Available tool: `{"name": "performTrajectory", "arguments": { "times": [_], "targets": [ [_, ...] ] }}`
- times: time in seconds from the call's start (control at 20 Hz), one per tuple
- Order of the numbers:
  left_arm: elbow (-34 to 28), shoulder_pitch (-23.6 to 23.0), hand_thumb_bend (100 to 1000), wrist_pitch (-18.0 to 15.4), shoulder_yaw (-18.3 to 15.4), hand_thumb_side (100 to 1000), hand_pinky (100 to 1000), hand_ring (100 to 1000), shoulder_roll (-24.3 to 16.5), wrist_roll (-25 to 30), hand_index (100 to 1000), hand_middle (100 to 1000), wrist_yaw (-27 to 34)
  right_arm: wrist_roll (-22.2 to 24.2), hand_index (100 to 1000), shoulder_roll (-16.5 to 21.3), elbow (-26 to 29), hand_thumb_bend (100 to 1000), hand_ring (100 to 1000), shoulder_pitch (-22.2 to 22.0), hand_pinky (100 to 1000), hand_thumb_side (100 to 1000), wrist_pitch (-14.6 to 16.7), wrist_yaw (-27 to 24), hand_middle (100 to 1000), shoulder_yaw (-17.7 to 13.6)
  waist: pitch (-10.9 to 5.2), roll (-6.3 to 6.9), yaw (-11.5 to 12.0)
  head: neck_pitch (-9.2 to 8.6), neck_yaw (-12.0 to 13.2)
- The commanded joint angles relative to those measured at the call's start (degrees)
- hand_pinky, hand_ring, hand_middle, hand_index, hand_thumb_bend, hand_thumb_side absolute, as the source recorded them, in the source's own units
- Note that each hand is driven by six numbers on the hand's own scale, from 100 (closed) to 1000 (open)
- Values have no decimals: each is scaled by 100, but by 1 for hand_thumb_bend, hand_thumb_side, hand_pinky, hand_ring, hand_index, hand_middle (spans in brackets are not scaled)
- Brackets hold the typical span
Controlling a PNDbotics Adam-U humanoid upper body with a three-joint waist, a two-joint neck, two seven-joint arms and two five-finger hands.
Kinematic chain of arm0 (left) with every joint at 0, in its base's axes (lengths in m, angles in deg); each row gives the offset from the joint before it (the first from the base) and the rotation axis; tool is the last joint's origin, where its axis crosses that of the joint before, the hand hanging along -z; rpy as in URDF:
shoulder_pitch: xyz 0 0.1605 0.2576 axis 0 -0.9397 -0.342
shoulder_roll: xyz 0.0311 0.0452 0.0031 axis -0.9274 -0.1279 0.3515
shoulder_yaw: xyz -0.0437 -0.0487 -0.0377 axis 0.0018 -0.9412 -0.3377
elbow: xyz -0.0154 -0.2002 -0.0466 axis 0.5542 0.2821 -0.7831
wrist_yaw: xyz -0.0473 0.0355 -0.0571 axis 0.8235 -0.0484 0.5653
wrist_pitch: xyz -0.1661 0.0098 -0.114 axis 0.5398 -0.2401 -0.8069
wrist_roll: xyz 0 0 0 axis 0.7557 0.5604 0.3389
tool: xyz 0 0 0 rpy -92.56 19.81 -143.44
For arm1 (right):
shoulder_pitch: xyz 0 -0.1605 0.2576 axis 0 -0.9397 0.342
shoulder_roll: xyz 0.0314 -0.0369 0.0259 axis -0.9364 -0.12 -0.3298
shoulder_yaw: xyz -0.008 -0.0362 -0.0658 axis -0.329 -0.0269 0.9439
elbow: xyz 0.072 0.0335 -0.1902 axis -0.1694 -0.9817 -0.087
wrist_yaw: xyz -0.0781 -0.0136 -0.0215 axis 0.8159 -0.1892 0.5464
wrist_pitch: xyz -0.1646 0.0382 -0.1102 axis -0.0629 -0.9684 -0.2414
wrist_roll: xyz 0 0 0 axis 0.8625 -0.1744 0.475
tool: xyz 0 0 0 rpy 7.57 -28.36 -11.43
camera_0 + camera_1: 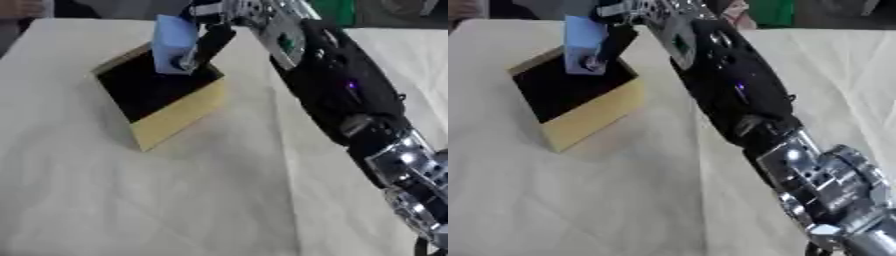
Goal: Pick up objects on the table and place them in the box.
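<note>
Placement step in hand: right hand [203, 44] reaches in from the lower right across the table [175, 200] and holds a light blue block [173, 42] above the box [166, 100]. Fingers are curled round the block, pinching it from its right side; one dark finger [213, 46] shows against the block's right edge, and a round fingertip pad sits at its lower corner. How the rest of the fingers lie I can't tell, the block hides them. The block stands roughly upright, its lower end directly below the fingers and over the far corner of the box's dark interior; whether it already touches the box floor I can't tell. The box sits below and to the left of the fingers, tan walls, black inside, open top, nothing else visible in it. My read: the pick is done and the release is not. The next move calls for lowering the block a bit further inside the walls, uncurling the fingers, then pulling the hand up and back without catching the far rim. Count: one box, one blue block, one hand in view. No other loose objects on the cloth in view. Left hand isn't visible in either view.
</note>
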Motion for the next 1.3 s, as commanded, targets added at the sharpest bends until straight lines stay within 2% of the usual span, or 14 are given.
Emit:
{"name": "performTrajectory", "arguments": {
  "times": [0.05, 0.1, 0.3, 0.35, 0.45, 0.55, 0.75, 0.85, 1.3],
  "targets": [
    [-90, 92, 100, -3, -28, 877, 672, 612, -105, 21, 868, 628, 35, -129, 887, -89, -108, 100, 915, 189, 900, 616, 2, 187, 770, -99, -98, 29, 23, -90, -48],
    [-90, 96, 100, -2, -26, 877, 672, 612, -102, 25, 868, 628, 36, -155, 887, -124, -155, 100, 915, 190, 900, 616, 12, 235, 770, -111, -95, 29, 26, -99, -64],
    [-90, 97, 100, 1, -27, 878, 671, 612, -96, 27, 868, 627, 37, -122, 982, -222, -331, 115, 950, 185, 940, 612, 130, 461, 859, -126, -85, 27, 39, -116, -162],
    [-90, 93, 100, 3, -29, 878, 671, 612, -96, 26, 868, 627, 37, -86, 1000, -223, -354, 274, 977, 192, 969, 676, 169, 551, 933, -119, -84, 26, 41, -111, -189],
    [-90, 89, 100, 6, -28, 878, 671, 611, -92, 27, 868, 627, 36, -56, 1000, -225, -364, 398, 995, 204, 987, 774, 220, 773, 973, -133, -83, 23, 43, -101, -263],
    [-90, 84, 100, 9, -31, 877, 671, 611, -90, 25, 869, 627, 34, -86, 1000, -218, -370, 464, 1000, 217, 1000, 821, 211, 975, 1000, -158, -84, 21, 40, -102, -326],
    [-90, 82, 100, 9, -32, 877, 671, 611, -90, 26, 869, 626, 31, -181, 1000, -233, -403, 481, 1000, 235, 1000, 804, 149, 1249, 1000, -229, -84, 28, 38, -110, -363],
    [-90, 82, 100, 10, -31, 876, 671, 611, -90, 27, 869, 626, 31, -193, 1000, -251, -421, 510, 1000, 243, 1000, 826, 144, 1297, 1000, -248, -84, 33, 36, -111, -366],
    [-90, 94, 100, 7, -29, 876, 671, 611, -92, 30, 868, 626, 28, -279, 1000, -282, -407, 468, 1000, 262, 1000, 828, 119, 1297, 1000, -294, -88, 45, 31, -132, -345]
  ]
}}
